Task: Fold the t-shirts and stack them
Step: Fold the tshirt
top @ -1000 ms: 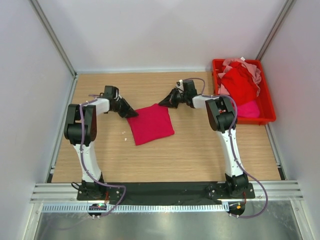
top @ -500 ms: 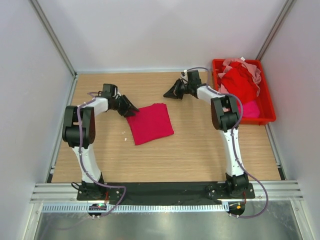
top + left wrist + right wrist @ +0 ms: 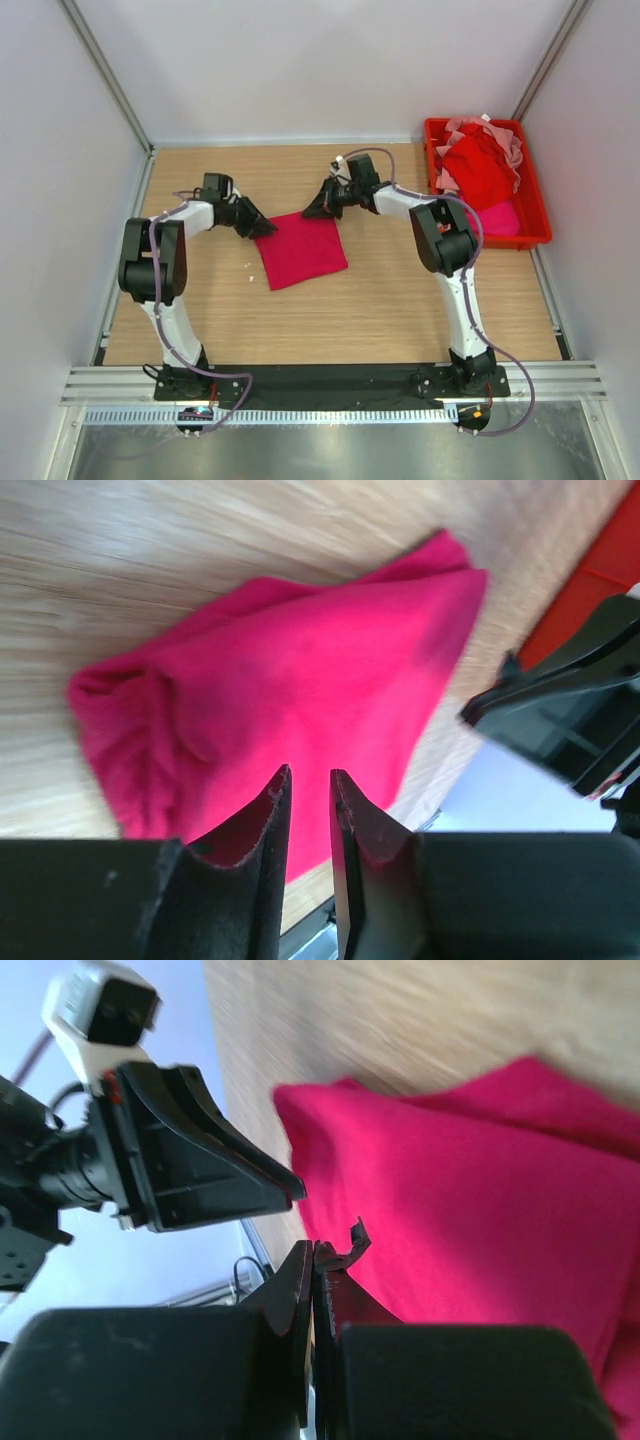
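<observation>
A crimson-magenta t-shirt (image 3: 302,248) lies folded into a small rectangle on the wooden table; it fills the left wrist view (image 3: 300,670) and the right wrist view (image 3: 470,1190). My left gripper (image 3: 262,228) is at its far left corner, just above the cloth; its jaws (image 3: 310,775) stand a narrow gap apart with nothing between them. My right gripper (image 3: 312,208) is at the shirt's far edge, shut and empty (image 3: 315,1250). A red t-shirt (image 3: 480,170), a pale pink one (image 3: 505,140) and a magenta one (image 3: 497,218) lie bunched in the bin.
The rigid red plastic bin (image 3: 540,215) stands at the table's far right. White walls with metal corner posts close in the table on three sides. A small white speck (image 3: 248,266) lies left of the folded shirt.
My right gripper swung out toward the far side of the table, then came back left to the folded shirt's far edge. The left gripper barely shifted. The shirt did not move.
</observation>
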{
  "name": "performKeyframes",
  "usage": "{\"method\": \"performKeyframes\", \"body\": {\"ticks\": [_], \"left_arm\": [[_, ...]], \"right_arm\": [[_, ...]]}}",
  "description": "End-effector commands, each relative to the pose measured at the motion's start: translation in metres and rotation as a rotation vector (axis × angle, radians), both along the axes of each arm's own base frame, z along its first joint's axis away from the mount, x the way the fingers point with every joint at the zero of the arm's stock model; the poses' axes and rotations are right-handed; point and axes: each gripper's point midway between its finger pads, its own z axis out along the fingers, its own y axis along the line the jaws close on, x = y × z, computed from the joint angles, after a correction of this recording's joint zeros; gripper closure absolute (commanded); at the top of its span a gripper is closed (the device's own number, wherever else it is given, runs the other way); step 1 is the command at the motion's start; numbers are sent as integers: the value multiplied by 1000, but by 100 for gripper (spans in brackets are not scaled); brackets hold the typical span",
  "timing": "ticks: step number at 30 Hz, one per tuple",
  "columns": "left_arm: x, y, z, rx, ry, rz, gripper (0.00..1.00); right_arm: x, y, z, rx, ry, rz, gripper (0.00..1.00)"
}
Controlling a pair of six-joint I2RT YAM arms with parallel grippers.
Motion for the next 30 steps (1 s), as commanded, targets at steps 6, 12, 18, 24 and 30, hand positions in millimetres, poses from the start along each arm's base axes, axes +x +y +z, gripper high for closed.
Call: {"method": "performKeyframes", "body": {"ticks": [6, 12, 18, 24, 30], "left_arm": [[-7, 34, -47, 123, 99, 23, 81], [-8, 52, -27, 257, 85, -13, 73], [-27, 27, 33, 173, 6, -54, 65], [-64, -22, 34, 59, 16, -87, 67], [-87, -49, -16, 30, 119, -106, 76]], "right_arm": [[14, -31, -56, -42, 44, -40, 96], [14, -63, -58, -177, 41, -59, 97], [-16, -50, 16, -177, -77, 10, 96], [-77, -5, 36, -85, -61, 128, 94], [-110, -1, -10, -6, 61, 200, 96]]}}
